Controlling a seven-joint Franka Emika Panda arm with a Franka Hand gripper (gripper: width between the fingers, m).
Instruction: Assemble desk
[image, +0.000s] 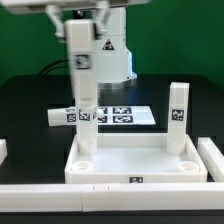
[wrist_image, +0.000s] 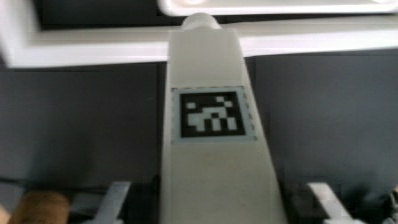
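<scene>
Desk leg (image: 81, 70) upright, gripped in claw (wrist_image: 221, 200), over desk top (image: 130, 172) corner socket

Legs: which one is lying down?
The leg on the exterior view's left, beside the marker board. It lies flat; the held leg and the two legs on the desk top stand upright.

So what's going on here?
A robot arm is building a small white desk. Its tool grips a leg upright, with the lower end in the air. Two more legs stand at the far corners of the top. A fourth leg lies on the table behind.
</scene>
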